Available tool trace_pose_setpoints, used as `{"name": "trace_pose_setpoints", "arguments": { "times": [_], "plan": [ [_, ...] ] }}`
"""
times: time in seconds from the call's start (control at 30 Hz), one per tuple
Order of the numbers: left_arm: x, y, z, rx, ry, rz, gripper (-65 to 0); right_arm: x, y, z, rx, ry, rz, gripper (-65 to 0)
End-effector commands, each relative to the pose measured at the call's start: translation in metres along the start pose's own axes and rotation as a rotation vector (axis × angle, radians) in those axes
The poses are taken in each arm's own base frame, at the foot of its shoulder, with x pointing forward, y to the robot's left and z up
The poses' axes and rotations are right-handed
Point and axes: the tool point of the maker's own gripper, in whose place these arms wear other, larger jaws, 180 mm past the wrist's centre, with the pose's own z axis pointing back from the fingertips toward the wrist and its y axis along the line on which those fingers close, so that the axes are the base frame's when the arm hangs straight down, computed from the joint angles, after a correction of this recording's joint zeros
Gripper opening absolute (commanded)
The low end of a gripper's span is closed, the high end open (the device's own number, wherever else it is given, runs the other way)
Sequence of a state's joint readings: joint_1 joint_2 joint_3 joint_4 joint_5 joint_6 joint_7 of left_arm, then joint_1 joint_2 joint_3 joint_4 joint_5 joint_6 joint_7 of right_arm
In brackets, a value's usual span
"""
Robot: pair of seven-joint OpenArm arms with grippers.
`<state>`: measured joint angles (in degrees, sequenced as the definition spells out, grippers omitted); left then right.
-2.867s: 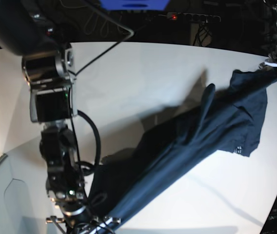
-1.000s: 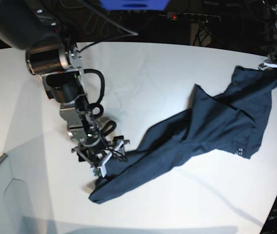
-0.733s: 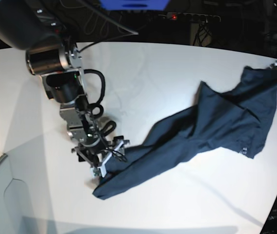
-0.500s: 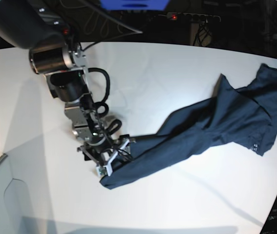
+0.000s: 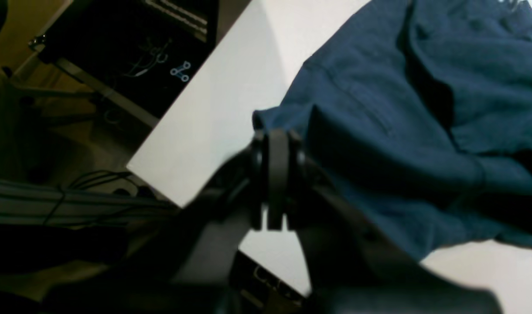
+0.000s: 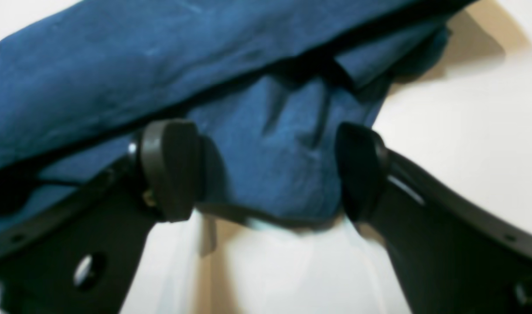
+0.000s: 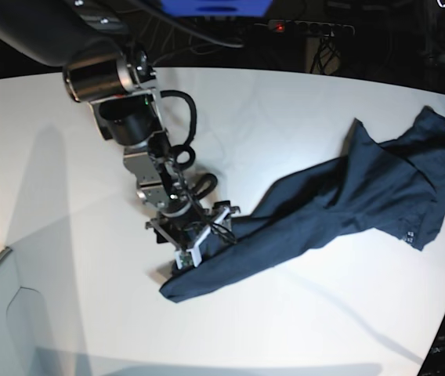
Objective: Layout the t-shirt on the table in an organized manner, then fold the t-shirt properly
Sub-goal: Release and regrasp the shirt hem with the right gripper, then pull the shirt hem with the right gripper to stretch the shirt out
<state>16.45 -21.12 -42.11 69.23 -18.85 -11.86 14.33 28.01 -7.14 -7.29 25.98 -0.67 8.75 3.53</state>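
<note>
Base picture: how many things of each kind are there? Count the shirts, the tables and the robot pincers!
T-shirt: 1, dark blue
Table: 1, white
Pincers: 2, the right pincer open at one end of the shirt, the left pincer shut on the other end
Total: 4

High base overview; two close, perhaps blurred wrist views
</note>
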Motion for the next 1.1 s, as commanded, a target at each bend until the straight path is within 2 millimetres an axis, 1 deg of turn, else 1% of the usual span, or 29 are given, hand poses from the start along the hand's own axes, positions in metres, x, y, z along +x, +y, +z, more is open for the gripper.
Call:
{"name": "trace_pose_setpoints", "arguments": {
  "times": [0.0, 0.07, 0.13, 0.17, 0.23, 0.3, 0.37, 0.4, 0.43, 0.5, 0.53, 0.6, 0.63, 0.67, 0.77, 0.83, 0.87, 0.93, 1.0, 1.07],
  "plan": [
    [0.019, 0.006, 0.0, 0.007, -0.053, -0.018, -64.9, 0.004, 0.004, -0.002, 0.014, 0.013, -0.003, -15.9],
    [0.019, 0.006, 0.0, 0.007, -0.053, -0.018, -64.9, 0.002, 0.003, -0.001, 0.013, 0.018, -0.002, -17.8],
    [0.02, 0.006, 0.0, 0.006, -0.056, -0.018, -64.9, -0.004, -0.002, 0.0, 0.007, 0.027, 0.001, -23.2],
    [0.022, 0.005, 0.0, 0.005, -0.059, -0.019, -64.9, -0.004, -0.003, 0.001, 0.006, 0.027, 0.003, -27.4],
    [0.022, 0.005, 0.0, 0.005, -0.059, -0.019, -64.9, -0.005, 0.003, 0.001, 0.043, 0.029, 0.002, -37.7],
    [0.022, 0.005, 0.0, 0.005, -0.059, -0.019, -64.9, -0.006, 0.007, 0.001, 0.065, 0.031, 0.0, -49.1],
    [0.021, 0.005, 0.0, 0.005, -0.057, -0.019, -64.9, -0.01, 0.006, 0.002, 0.059, 0.055, 0.002, -62.0],
    [0.021, 0.005, 0.0, 0.005, -0.057, -0.019, -64.9, -0.016, 0.005, 0.003, 0.058, 0.081, 0.003, -65.0],
    [0.021, 0.005, 0.0, 0.005, -0.057, -0.019, -64.9, -0.018, 0.005, 0.003, 0.058, 0.099, 0.004, -65.0],
    [0.021, 0.005, 0.0, 0.005, -0.057, -0.019, -64.9, -0.008, -0.012, 0.006, 0.036, 0.106, 0.025, -65.0],
    [0.021, 0.005, 0.0, 0.004, -0.058, -0.018, -64.9, -0.009, -0.018, 0.011, 0.025, 0.11, 0.034, -65.0],
    [0.019, 0.005, 0.001, 0.004, -0.054, -0.021, -64.9, 0.004, -0.025, 0.022, 0.008, 0.071, 0.053, -65.0],
    [0.018, 0.005, 0.002, 0.003, -0.051, -0.017, -64.9, 0.015, -0.031, 0.031, -0.006, 0.042, 0.073, -65.0],
    [0.016, 0.005, 0.002, 0.002, -0.047, -0.014, -64.9, 0.022, -0.035, 0.04, -0.018, 0.023, 0.091, -65.0],
    [0.006, 0.0, 0.004, 0.0, -0.033, -0.003, -64.9, 0.06, -0.033, 0.07, -0.034, -0.071, 0.137, -65.0],
    [0.0, 0.003, 0.007, 0.002, -0.02, -0.006, -64.9, 0.082, -0.028, 0.088, -0.041, -0.118, 0.158, -65.0],
    [0.0, 0.002, 0.008, -0.002, -0.022, -0.005, -64.9, 0.093, -0.026, 0.098, -0.045, -0.142, 0.168, -65.0],
    [-0.006, -0.014, 0.009, -0.032, -0.012, -0.009, -64.9, 0.109, -0.022, 0.113, -0.052, -0.176, 0.182, -65.0],
    [-0.004, -0.029, 0.011, -0.059, -0.026, -0.011, -64.9, 0.126, -0.019, 0.129, -0.059, -0.213, 0.196, -65.0],
    [-0.006, -0.036, 0.015, -0.072, -0.028, -0.011, -64.9, 0.14, -0.016, 0.141, -0.065, -0.247, 0.207, -65.0]
  ]
}}
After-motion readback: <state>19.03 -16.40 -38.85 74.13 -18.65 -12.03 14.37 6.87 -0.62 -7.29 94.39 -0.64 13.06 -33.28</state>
